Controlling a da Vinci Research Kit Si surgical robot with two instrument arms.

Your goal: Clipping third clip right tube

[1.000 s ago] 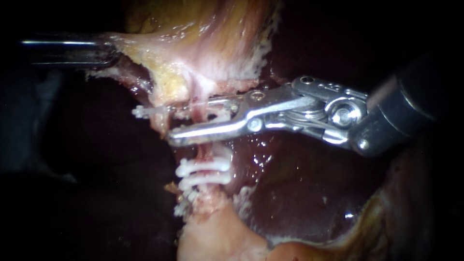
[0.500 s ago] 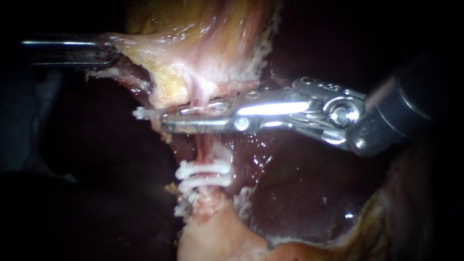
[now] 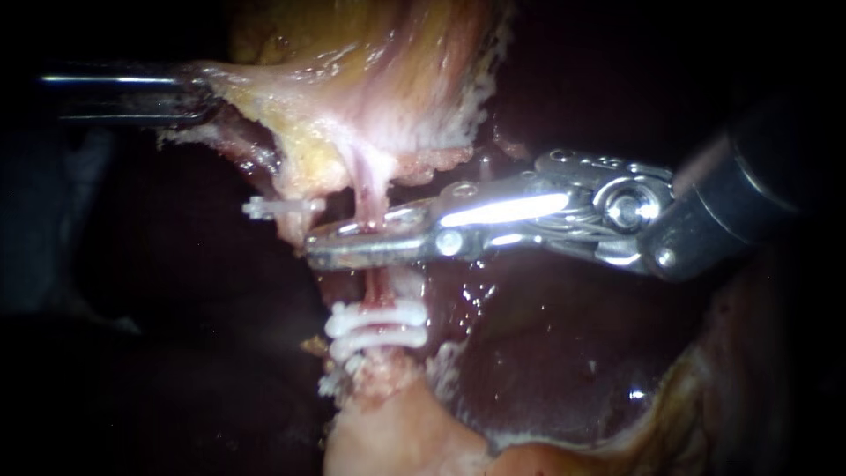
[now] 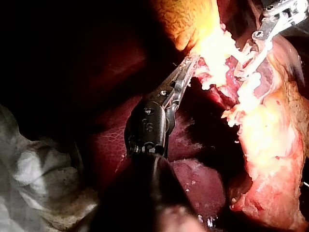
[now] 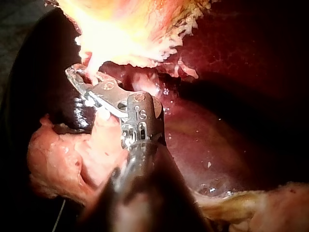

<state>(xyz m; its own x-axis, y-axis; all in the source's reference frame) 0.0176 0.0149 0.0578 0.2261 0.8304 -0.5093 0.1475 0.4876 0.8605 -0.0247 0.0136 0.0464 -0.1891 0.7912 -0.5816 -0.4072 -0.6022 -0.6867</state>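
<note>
Across the middle of the endoscope view, the slim silver end effector of my right instrument [image 3: 328,246] is lying crosswise over the thin pink tube [image 3: 364,189]. Its two jaws are standing almost together and pressing the tube from above and below, so it is gripping the tube itself. Just above those jaws a small white plastic clip [image 3: 280,207] is sticking out to the view's left of the tube; whether it is reaching around the tube is not showing. Further down the same tube, a pair of white ribbed clips [image 3: 374,328] is sitting one just under the other, both clasping it. The tube is hanging from the yellow-and-pink gallbladder [image 3: 352,70], whose edge is stretching taut toward my left instrument [image 4: 190,65]. In the left wrist view that instrument's end effector is holding the bright edge of the gallbladder, its jaws lying close together on it. Underneath everything the dark red, wet liver [image 3: 546,353] is serving as the surface, glistening with small highlights. Around the organ the room is fading into blackness, and only a crumpled pale grey cloth [image 4: 34,183] is showing beside the left instrument's shaft.
</note>
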